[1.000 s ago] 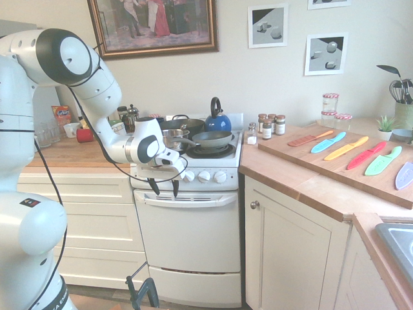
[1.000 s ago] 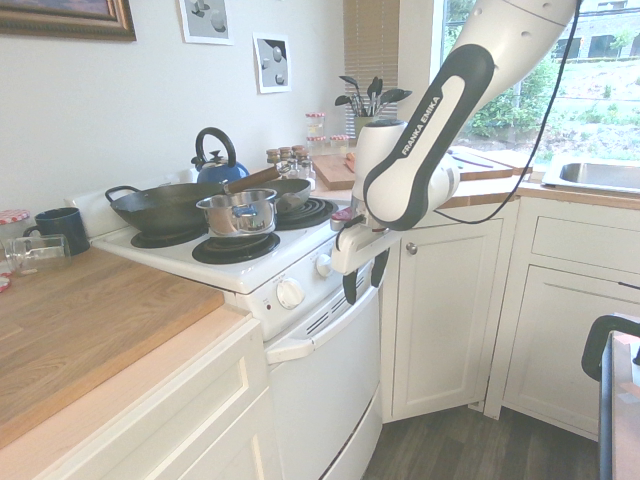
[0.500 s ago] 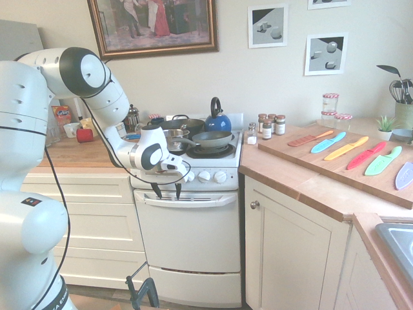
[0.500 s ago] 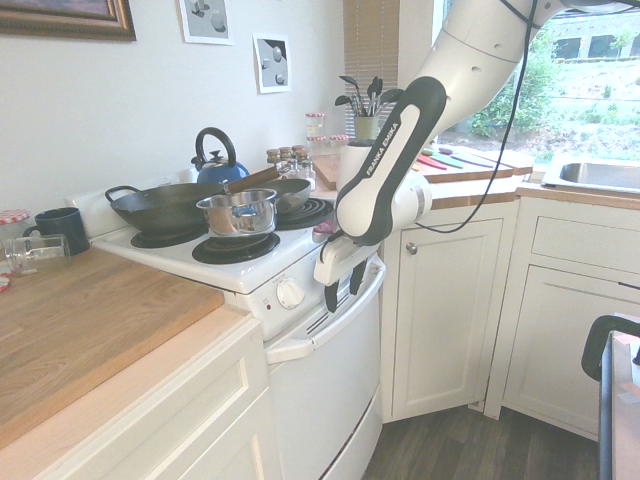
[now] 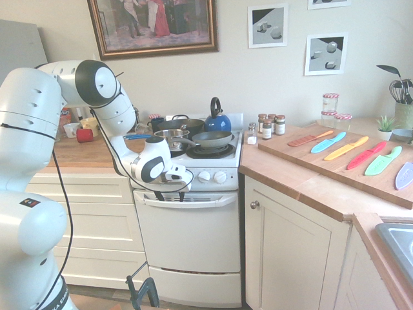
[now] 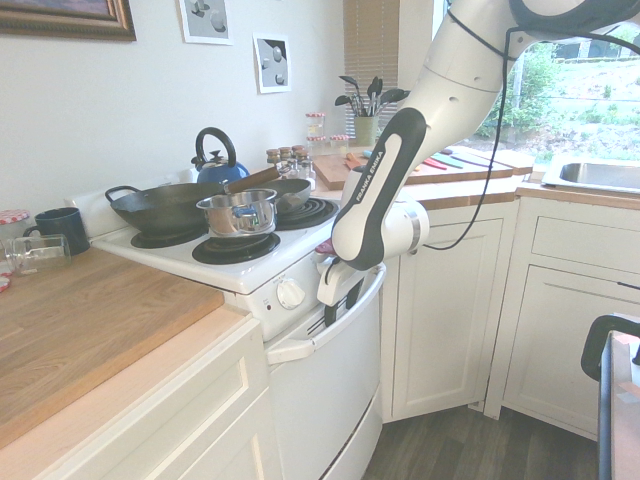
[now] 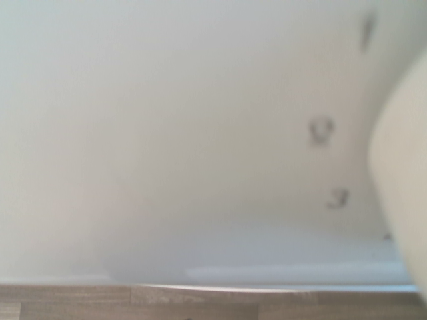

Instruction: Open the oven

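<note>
Now you've brought the two black fingers (image 6: 331, 314) lower and closer in: a moment ago they hung clear above the wide white bar handle (image 5: 210, 202), and their tips now look tucked down on its door side. They stand apart, with nothing visible between them. The white freestanding oven (image 5: 187, 236) is right beneath and around them, its door shut and unmoved. That drop seems to end the approach and give you something to hook; whether they touch the bar, you can't tell.

Next, I'd check that both tips sit behind the bar, then draw it outward and down along the door's arc. Pull too shallow and they may slip over the top; pull too straight and you could jolt the steel saucepan (image 6: 238, 212) on the hob above.
</note>
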Motion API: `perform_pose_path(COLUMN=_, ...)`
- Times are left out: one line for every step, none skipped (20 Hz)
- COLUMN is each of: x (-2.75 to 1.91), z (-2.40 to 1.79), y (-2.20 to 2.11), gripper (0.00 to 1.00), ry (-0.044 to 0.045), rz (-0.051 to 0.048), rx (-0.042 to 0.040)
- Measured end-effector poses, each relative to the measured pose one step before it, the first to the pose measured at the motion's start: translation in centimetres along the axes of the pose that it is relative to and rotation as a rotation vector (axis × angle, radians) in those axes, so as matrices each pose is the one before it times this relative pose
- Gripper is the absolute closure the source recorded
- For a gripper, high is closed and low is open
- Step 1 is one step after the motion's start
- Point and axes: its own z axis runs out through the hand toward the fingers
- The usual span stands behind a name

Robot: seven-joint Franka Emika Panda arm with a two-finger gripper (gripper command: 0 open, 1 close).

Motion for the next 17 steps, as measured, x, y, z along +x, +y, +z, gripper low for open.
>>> perform_pose_path(x=-0.254, z=0.122, y=0.402, gripper=0.00, ry=0.00052, rz=-0.01097, rx=0.00441)
perform_pose_path(x=-0.333, z=0.153, y=0.702, gripper=0.00, ry=-0.00138, rz=-0.00776, rx=-0.00061)
perform_pose_path(x=-0.599, z=0.235, y=1.005, gripper=0.00, ry=-0.00930, rz=-0.01305, rx=-0.00564)
perform_pose_path(x=-0.904, z=0.394, y=1.379, gripper=0.00, ry=-0.01997, rz=-0.01953, rx=-0.01324)
perform_pose_path(x=-1.198, z=0.514, y=1.791, gripper=0.00, ry=-0.02523, rz=-0.02037, rx=-0.01748)
perform_pose_path(x=-1.343, z=0.533, y=1.946, gripper=0.00, ry=-0.02089, rz=-0.01572, rx=-0.01813)
perform_pose_path(x=-1.341, z=0.417, y=1.806, gripper=0.00, ry=-0.01274, rz=-0.00820, rx=-0.01524)
perform_pose_path(x=-1.272, z=0.275, y=1.616, gripper=0.00, ry=-0.00855, rz=-0.00373, rx=-0.01126)
perform_pose_path(x=-0.972, z=0.065, y=1.361, gripper=0.00, ry=-0.00418, rz=-0.00077, rx=-0.00685)
perform_pose_path(x=-0.808, z=-0.083, y=1.234, gripper=0.00, ry=-0.00237, rz=-0.00148, rx=-0.00546)
perform_pose_path(x=-0.584, z=-0.187, y=1.101, gripper=0.00, ry=-0.00162, rz=-0.00102, rx=-0.00536)
perform_pose_path(x=-0.352, z=-0.364, y=0.999, gripper=0.00, ry=-0.00163, rz=0.00182, rx=-0.00386)
perform_pose_path(x=-0.250, z=-0.609, y=0.820, gripper=0.00, ry=-0.00038, rz=0.00022, rx=-0.00272)
perform_pose_path(x=-0.343, z=-0.790, y=0.615, gripper=0.00, ry=-0.01209, rz=-0.00243, rx=-0.00364)
perform_pose_path(x=-0.304, z=-0.926, y=0.342, gripper=0.00, ry=-0.02687, rz=-0.00377, rx=-0.00499)
perform_pose_path(x=-0.193, z=-1.111, y=-0.079, gripper=0.00, ry=-0.03093, rz=-0.00870, rx=-0.00157)
perform_pose_path(x=-0.093, z=-1.258, y=-0.633, gripper=0.00, ry=-0.03430, rz=-0.01711, rx=0.00450)
